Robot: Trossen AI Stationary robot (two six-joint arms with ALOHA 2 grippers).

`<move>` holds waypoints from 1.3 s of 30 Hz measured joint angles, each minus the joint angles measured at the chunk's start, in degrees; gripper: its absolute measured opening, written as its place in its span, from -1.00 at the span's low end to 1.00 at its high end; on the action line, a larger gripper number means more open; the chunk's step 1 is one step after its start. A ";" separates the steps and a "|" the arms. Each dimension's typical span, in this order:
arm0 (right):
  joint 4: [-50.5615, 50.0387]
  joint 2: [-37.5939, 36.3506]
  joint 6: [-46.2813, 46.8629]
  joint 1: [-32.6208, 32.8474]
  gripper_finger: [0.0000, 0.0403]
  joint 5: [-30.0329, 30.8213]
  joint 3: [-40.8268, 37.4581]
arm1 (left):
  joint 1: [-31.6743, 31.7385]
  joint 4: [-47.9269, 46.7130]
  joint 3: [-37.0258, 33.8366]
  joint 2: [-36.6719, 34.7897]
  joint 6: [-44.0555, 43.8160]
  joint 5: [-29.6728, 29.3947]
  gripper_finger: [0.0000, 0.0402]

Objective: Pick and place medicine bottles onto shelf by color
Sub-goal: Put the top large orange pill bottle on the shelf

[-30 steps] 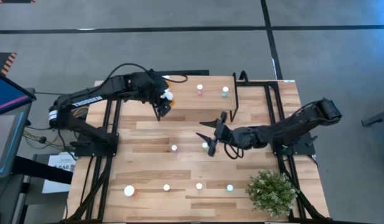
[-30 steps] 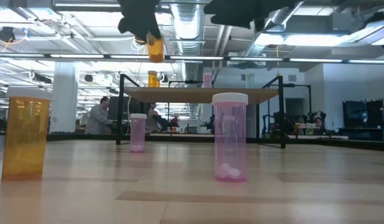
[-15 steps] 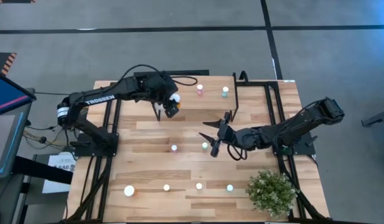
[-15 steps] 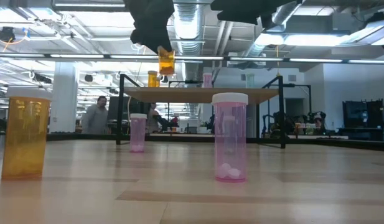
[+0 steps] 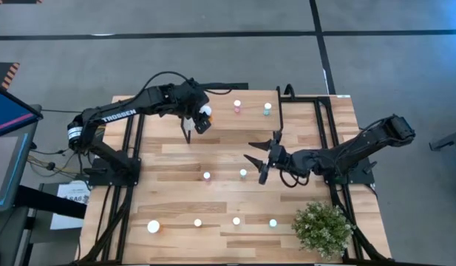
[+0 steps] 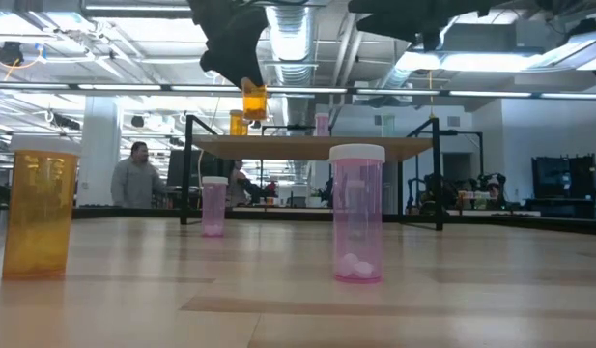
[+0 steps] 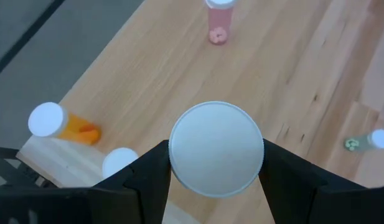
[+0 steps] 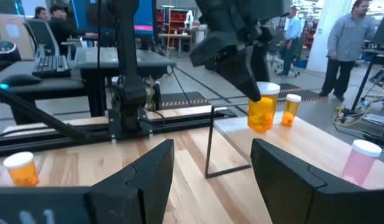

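My left pincer point(image 5: 204, 118) grips an orange bottle point(image 6: 255, 101) upright, cap up, hanging just above the shelf's point(image 5: 246, 122) left end in the upper middle of the high view, with one small orange bottle point(image 8: 292, 109) standing on the shelf just beyond, so the drop is straight down beside it. My right pincer point(image 5: 261, 159) waits wide and empty at mid-desk, nearest the teal bottle point(image 5: 243, 174) just below-left of it. On the shelf I count one orange, one pink point(image 5: 237, 107), one teal point(image 5: 267, 108); six bottles stand loose on the desk point(image 5: 176, 192).
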 joint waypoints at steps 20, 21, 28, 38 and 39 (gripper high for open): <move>0.69 0.04 -0.20 1.05 0.17 -0.20 -0.02 | 0.93 2.20 -0.14 3.79 2.31 0.19 -0.01; 0.69 0.04 -0.19 1.05 0.17 -0.20 -0.02 | 0.98 2.79 -0.47 3.89 2.30 -0.22 -0.01; 0.49 0.07 -0.15 1.05 0.17 -0.20 -0.02 | 1.41 3.71 -0.68 4.75 2.06 -0.33 -0.01; 0.54 0.07 -0.13 1.05 0.17 -0.20 -0.02 | 1.43 3.39 -0.74 4.84 1.43 0.02 0.09; 0.54 0.07 -0.13 1.05 0.17 -0.20 -0.02 | 1.41 3.36 -0.74 4.84 1.43 0.02 0.11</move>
